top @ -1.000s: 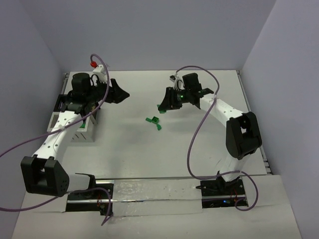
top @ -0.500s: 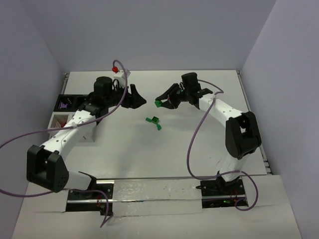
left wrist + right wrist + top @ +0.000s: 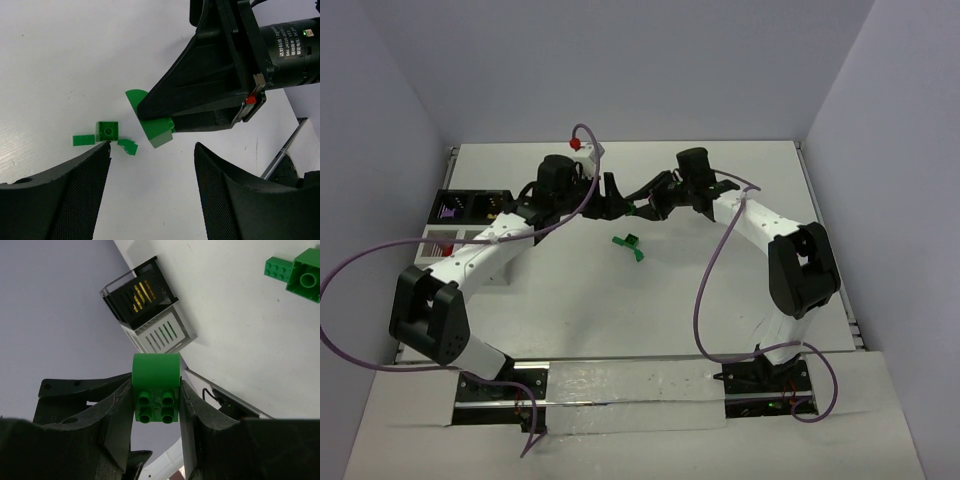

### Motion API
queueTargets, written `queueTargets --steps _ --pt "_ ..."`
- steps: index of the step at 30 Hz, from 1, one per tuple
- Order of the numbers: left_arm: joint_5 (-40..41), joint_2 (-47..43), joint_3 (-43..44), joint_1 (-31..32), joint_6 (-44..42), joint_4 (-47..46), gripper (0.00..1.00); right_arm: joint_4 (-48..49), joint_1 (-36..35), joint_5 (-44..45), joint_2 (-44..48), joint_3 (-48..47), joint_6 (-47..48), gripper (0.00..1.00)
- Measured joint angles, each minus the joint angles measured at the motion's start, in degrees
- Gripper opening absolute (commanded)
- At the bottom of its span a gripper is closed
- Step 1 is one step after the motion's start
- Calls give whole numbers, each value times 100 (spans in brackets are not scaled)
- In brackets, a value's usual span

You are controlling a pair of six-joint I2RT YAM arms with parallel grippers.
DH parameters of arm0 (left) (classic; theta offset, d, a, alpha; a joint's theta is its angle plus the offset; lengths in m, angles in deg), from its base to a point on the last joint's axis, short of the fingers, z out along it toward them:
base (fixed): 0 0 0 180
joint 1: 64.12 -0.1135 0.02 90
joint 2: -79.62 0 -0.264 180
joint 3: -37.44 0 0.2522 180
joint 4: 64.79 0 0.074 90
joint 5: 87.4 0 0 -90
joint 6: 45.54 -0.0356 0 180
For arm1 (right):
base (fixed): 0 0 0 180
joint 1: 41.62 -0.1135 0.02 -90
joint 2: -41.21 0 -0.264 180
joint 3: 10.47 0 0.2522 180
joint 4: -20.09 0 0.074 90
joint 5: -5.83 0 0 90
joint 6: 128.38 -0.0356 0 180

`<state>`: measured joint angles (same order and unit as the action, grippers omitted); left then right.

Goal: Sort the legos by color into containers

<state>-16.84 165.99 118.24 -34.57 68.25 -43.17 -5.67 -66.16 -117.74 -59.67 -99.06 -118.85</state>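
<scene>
My right gripper (image 3: 645, 203) is shut on a green half-round lego (image 3: 156, 371) and holds it above the table's middle. The same lego (image 3: 157, 131) shows in the left wrist view, sticking out of the right gripper's fingertips. My left gripper (image 3: 611, 192) is open and empty, its fingers (image 3: 75, 185) spread just left of and facing the held lego. A few small green legos (image 3: 630, 243) lie on the table below; they also show in the left wrist view (image 3: 107, 131) and the right wrist view (image 3: 301, 271). The containers, a black tray (image 3: 460, 207) and a white slatted box (image 3: 165, 332), stand at the left.
The left arm (image 3: 480, 250) stretches over the white box and hides most of it in the top view. The black tray (image 3: 132, 295) shows yellow through its slats. Purple cables loop around both arms. Grey walls close in the table on three sides.
My left arm has swung right from over the containers to the table's middle, up to the right gripper. My right gripper has lifted the green lego and moved slightly left.
</scene>
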Motion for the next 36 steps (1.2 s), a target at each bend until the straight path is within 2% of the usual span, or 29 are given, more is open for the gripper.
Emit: queueTargets --steps 7,9,18,19,20,21,22,23,27,31,36 --pt "355 200 183 201 -4 10 69 177 -152 -75 0 17 -212 0" --pt "420 243 224 202 3 37 61 224 -203 -89 0 32 -286 0" --pt "736 257 237 222 113 131 12 542 -200 -28 0 146 -549 0" --pt "752 257 237 219 123 136 4 606 -197 -35 0 182 -579 9" --pt "755 257 237 213 125 149 0 669 -198 -49 0 217 -617 34" --pt "758 257 237 203 125 159 0 736 -199 -58 0 256 -653 54" --pt "742 257 237 186 123 165 0 822 -199 -72 2 305 -704 85" --pt "728 255 237 157 102 180 0 864 -201 -134 1 334 -714 98" --pt "599 128 231 -200 -141 325 0 975 -227 -344 3 380 -570 100" --pt "288 -453 204 -733 -817 970 0 995 -186 -473 13 320 -78 100" --pt "-309 -1690 179 -1260 -2165 2228 1 276 -41 -241 13 -438 1435 100"
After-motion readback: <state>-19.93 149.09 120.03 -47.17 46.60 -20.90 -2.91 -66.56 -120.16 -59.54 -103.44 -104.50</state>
